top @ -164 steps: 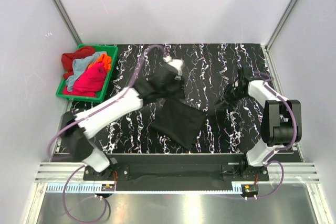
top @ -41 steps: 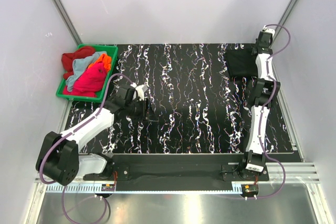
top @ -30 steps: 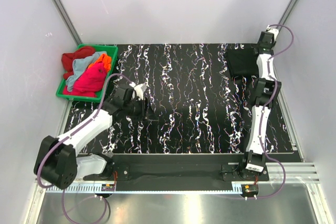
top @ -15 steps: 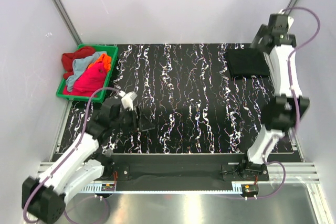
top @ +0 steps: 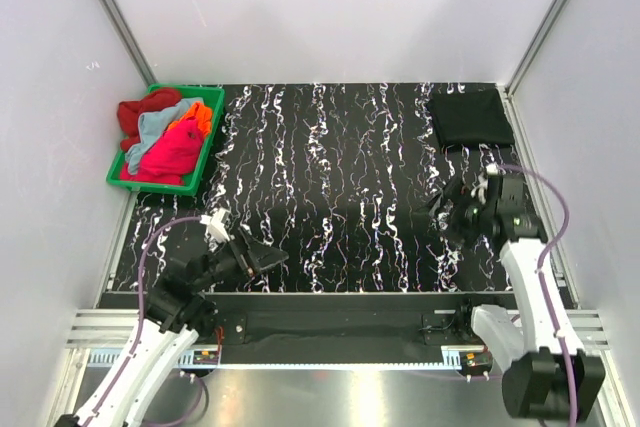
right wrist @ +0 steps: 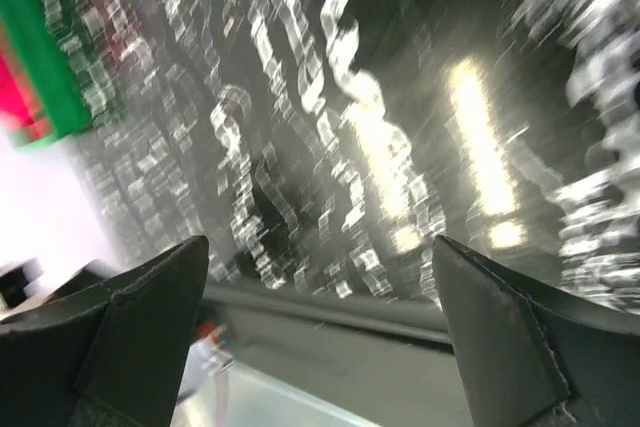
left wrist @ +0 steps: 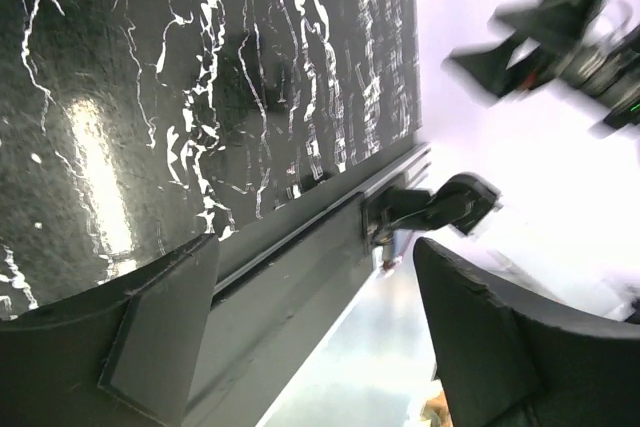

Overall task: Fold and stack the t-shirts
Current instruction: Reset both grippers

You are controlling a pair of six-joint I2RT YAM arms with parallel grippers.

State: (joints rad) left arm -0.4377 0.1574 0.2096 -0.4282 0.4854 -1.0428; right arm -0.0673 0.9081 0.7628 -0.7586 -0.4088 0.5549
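Top external view. The black marbled table point(top: 340, 177) carries a green bin point(top: 150, 185) at its far left corner. The bin holds four crumpled t-shirts: red point(top: 135, 112) at the far end, light blue point(top: 160, 125) and orange point(top: 200, 115) in the middle, and magenta-pink point(top: 172, 152) nearest the arms. A folded black t-shirt point(top: 470, 119) lies flat at the far right corner, well apart from the bin and from both arms.

The left gripper point(top: 255, 257) hangs over the near left edge of the table. The right gripper point(top: 450, 217) hangs over the near right part. In each wrist view the jaws stand wide apart with nothing between them.

Half a second earlier the right arm reached over the black t-shirt. It has since drawn back, and the left arm has retreated towards its base. The shirt and the bin's contents are unmoved.
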